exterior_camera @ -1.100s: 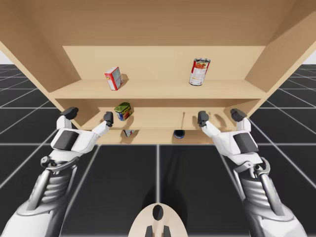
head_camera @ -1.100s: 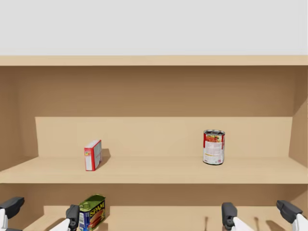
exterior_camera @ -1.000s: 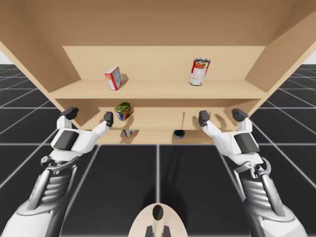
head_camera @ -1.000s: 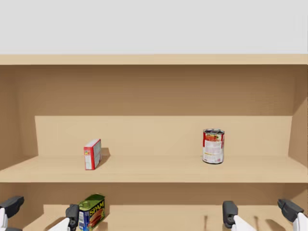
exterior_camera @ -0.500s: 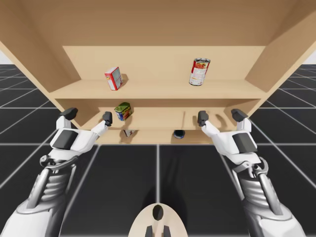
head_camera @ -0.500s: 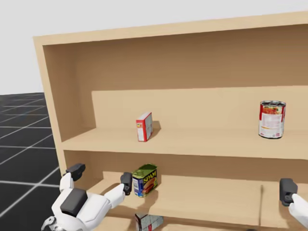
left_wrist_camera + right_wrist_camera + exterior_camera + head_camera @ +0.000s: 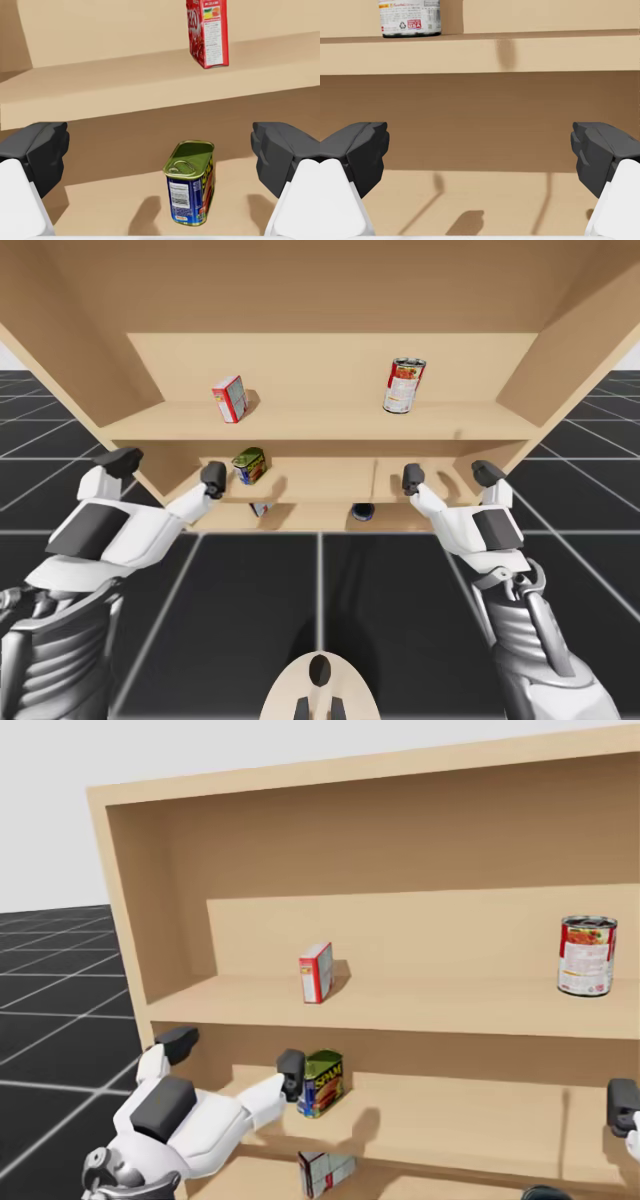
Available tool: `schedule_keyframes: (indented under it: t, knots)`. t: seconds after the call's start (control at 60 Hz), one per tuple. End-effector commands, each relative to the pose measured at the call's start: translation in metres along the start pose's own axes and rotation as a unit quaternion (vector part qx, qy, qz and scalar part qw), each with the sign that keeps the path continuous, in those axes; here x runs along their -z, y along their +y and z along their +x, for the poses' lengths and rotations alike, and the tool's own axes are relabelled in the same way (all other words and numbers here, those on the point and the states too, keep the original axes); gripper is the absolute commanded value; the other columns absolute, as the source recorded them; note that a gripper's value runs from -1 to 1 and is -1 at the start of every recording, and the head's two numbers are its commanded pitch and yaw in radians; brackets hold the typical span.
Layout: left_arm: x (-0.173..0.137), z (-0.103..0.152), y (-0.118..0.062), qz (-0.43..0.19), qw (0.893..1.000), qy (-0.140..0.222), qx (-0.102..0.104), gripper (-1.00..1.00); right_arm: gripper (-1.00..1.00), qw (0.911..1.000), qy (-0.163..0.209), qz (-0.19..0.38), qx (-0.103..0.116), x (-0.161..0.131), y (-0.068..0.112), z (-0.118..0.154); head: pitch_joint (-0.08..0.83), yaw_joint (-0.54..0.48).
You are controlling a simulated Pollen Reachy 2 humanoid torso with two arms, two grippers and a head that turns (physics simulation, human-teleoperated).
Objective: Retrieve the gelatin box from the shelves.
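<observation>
The gelatin box (image 7: 229, 398) (image 7: 316, 972), small, red and white, stands upright on the upper shelf (image 7: 320, 423), left of centre. My left gripper (image 7: 165, 468) (image 7: 235, 1055) is open in front of the middle shelf, below and left of the box. In the left wrist view the gelatin box (image 7: 207, 31) stands above and ahead of the left gripper (image 7: 160, 155). My right gripper (image 7: 448, 476) (image 7: 480, 155) is open at the right of the middle shelf, holding nothing.
A blue can with a green top (image 7: 249, 465) (image 7: 322, 1082) (image 7: 190, 182) stands on the middle shelf, straight ahead of my left gripper. A red and white can (image 7: 404, 385) (image 7: 587, 955) stands at the upper shelf's right. Another small box (image 7: 325, 1172) and a dark object (image 7: 362, 511) are on the lowest shelf.
My head has turned to the left. My left arm has risen and moved a little left, its gripper still open. The right arm has hardly moved.
</observation>
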Motion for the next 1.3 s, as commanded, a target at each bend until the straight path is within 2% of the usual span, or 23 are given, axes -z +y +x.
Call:
schedule_keyframes:
  t: [0.017, 0.067, 0.217, 0.383, 0.417, 0.5, 0.733, 0.85, 0.917, 1.117, 1.133, 1.15, 1.167, 1.183, 1.2, 1.233, 1.3]
  knots:
    - [0.0, 0.036, -0.009, -0.023, 1.0, -0.005, -0.004, -1.0, -1.0, 1.0, 0.001, -0.004, 0.006, -0.001, 0.001, -0.001, 0.143, 0.26]
    - [0.004, 0.043, -0.012, -0.035, 0.999, -0.002, -0.015, -1.0, -1.0, 1.0, 0.001, -0.005, 0.006, -0.001, 0.001, -0.001, 0.145, 0.27]
    - [0.022, 0.052, -0.018, -0.045, 0.999, 0.007, -0.011, -1.0, -1.0, 1.0, 0.001, -0.007, 0.004, -0.001, 0.001, -0.002, 0.145, 0.27]
    - [0.056, 0.056, -0.022, -0.05, 0.998, 0.029, -0.027, -1.0, -1.0, 0.9999, 0.0, -0.01, 0.004, 0.0, 0.0, -0.002, 0.148, 0.27]
    - [0.063, 0.055, -0.022, -0.042, 0.998, 0.031, -0.024, -1.0, -1.0, 0.9999, -0.001, -0.011, 0.004, 0.0, 0.0, -0.002, 0.148, 0.27]
    - [0.083, 0.052, -0.022, -0.036, 0.998, 0.045, -0.038, -1.0, -1.0, 0.9999, -0.002, -0.012, 0.005, -0.001, -0.001, -0.001, 0.149, 0.27]
    - [0.124, 0.046, -0.025, -0.017, 0.995, 0.077, -0.059, -1.0, -1.0, 0.9998, -0.008, -0.006, 0.014, -0.003, -0.002, 0.004, 0.151, 0.27]
    - [0.139, 0.036, -0.025, -0.002, 0.994, 0.097, -0.058, -1.0, -1.0, 0.9998, -0.009, -0.005, 0.018, -0.003, -0.003, 0.005, 0.157, 0.27]
    - [0.146, 0.031, -0.024, 0.0, 0.992, 0.109, -0.066, -1.0, -1.0, 0.9998, -0.009, -0.005, 0.019, -0.003, -0.003, 0.005, 0.159, 0.27]
    - [0.158, 0.023, -0.023, 0.001, 0.991, 0.118, -0.07, -1.0, -1.0, 0.9997, -0.011, -0.005, 0.02, -0.004, -0.003, 0.007, 0.165, 0.27]
    - [0.158, 0.023, -0.024, 0.003, 0.991, 0.116, -0.068, -0.94, -1.0, 0.9997, -0.011, -0.005, 0.02, -0.004, -0.003, 0.007, 0.166, 0.27]
    - [0.158, 0.023, -0.024, 0.007, 0.991, 0.113, -0.065, -0.75, -1.0, 0.9997, -0.011, -0.005, 0.02, -0.004, -0.003, 0.007, 0.166, 0.27]
    - [0.157, 0.024, -0.025, 0.01, 0.992, 0.11, -0.062, -0.18, -1.0, 0.9997, -0.011, -0.005, 0.02, -0.004, -0.003, 0.006, 0.167, 0.27]
    - [0.157, 0.024, -0.025, 0.008, 0.992, 0.109, -0.064, 0.11, -1.0, 0.9997, -0.011, -0.005, 0.02, -0.004, -0.003, 0.006, 0.166, 0.27]
    - [0.155, 0.025, -0.025, 0.006, 0.992, 0.108, -0.063, 0.85, -1.0, 0.9997, -0.011, -0.005, 0.02, -0.004, -0.003, 0.006, 0.167, 0.27]
    - [0.154, 0.026, -0.026, 0.007, 0.993, 0.105, -0.06, 0.98, -1.0, 0.9997, -0.011, -0.005, 0.02, -0.004, -0.003, 0.007, 0.167, 0.27]
    - [0.15, 0.029, -0.027, 0.009, 0.994, 0.098, -0.054, 1.0, -1.0, 0.9997, -0.011, -0.005, 0.02, -0.004, -0.003, 0.006, 0.169, 0.27]
